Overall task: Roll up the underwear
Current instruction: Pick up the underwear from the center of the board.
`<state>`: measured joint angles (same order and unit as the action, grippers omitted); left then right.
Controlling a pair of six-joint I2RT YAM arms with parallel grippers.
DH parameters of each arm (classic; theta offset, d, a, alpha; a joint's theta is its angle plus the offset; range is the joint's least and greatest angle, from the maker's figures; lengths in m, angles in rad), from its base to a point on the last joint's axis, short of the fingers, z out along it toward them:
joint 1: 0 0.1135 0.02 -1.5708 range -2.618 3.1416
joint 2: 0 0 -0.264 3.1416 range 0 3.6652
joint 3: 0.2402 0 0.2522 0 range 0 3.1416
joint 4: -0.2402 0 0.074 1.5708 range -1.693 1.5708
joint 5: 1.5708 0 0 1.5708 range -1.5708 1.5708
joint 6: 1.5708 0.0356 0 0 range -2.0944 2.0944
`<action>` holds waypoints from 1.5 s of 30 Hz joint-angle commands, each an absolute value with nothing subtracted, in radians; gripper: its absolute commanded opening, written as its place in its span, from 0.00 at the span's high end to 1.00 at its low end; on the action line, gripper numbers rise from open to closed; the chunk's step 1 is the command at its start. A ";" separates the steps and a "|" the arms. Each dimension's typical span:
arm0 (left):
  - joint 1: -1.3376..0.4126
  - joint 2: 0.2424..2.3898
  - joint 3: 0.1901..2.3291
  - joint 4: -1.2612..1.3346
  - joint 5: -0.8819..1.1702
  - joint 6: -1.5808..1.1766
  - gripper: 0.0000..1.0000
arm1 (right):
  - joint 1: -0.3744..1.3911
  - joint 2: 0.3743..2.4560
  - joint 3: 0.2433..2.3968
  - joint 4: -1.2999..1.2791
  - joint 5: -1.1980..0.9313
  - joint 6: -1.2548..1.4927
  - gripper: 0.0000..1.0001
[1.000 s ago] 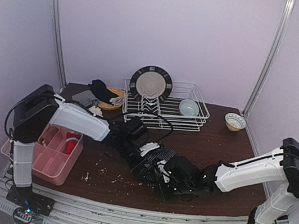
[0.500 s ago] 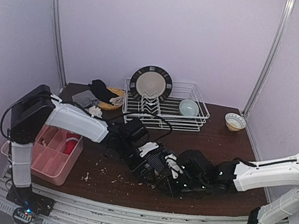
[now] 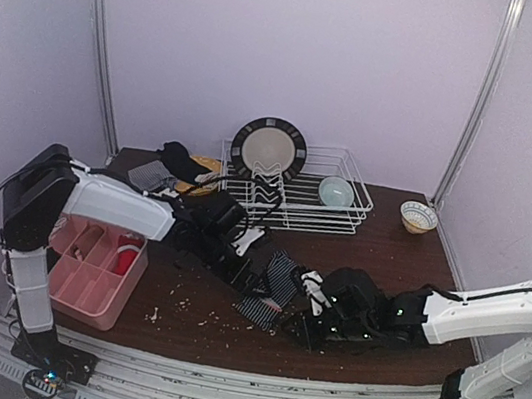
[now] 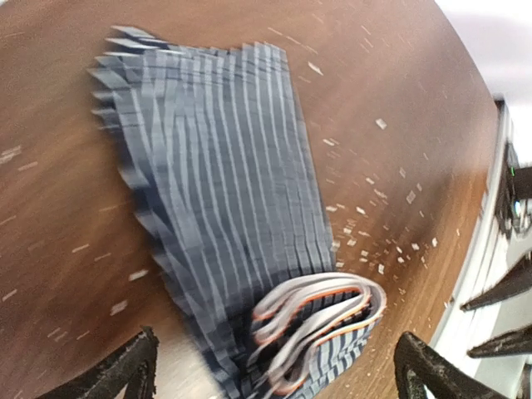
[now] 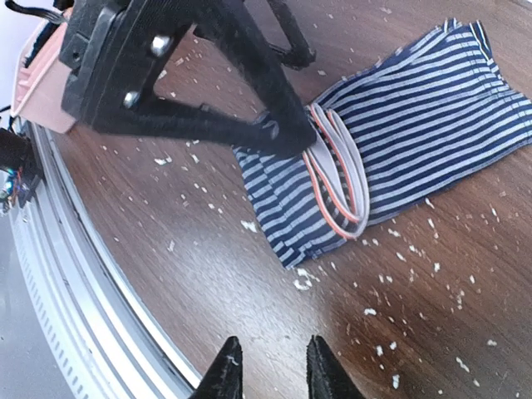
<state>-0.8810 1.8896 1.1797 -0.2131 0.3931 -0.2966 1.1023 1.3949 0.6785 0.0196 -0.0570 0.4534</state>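
Showing clearly only in wrist views: orange-trimmed waistband on striped underwear.

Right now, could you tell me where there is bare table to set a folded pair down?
Bare wood lies on the right, between the dish rack, the small bowl and the right arm. A crumb-strewn strip between the pink tray and the striped underwear is also free. The centre is crowded: the left hand and right hand meet there.

Striped underwear blurred in left wrist view — left gripper cut off at bottom edge.
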 commanded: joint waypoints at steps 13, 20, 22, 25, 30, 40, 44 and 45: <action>-0.861 1.238 0.843 -0.243 -0.172 -0.469 0.02 | 1.117 1.751 1.081 -0.313 -0.071 0.168 0.55; -0.861 1.098 0.761 -0.243 -0.170 -0.463 0.02 | 1.118 1.863 1.201 -0.378 -0.051 0.133 0.50; -0.862 1.077 0.751 -0.255 -0.162 -0.464 0.02 | 1.115 1.895 1.228 -0.402 -0.026 0.133 0.48; -0.862 1.054 0.737 -0.266 -0.154 -0.464 0.02 | 1.113 1.912 1.239 -0.406 -0.010 0.130 0.46; -0.861 1.016 0.699 -0.254 -0.157 -0.468 0.02 | 1.111 1.949 1.279 -0.445 0.033 0.112 0.43; -0.862 1.013 0.677 -0.221 -0.118 -0.466 0.02 | 1.079 2.074 1.351 -0.569 0.082 0.124 0.57; -0.862 1.026 0.669 -0.198 -0.087 -0.456 0.02 | 1.071 2.095 1.349 -0.602 0.091 0.137 0.85; -0.862 1.031 0.668 -0.193 -0.079 -0.449 0.02 | 1.070 2.095 1.345 -0.605 0.091 0.137 0.91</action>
<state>-0.8612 1.0222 0.6834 -0.2527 -0.1219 -0.4603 1.0843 2.0262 1.3766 -0.4770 0.0872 0.1154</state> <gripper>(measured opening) 0.976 0.182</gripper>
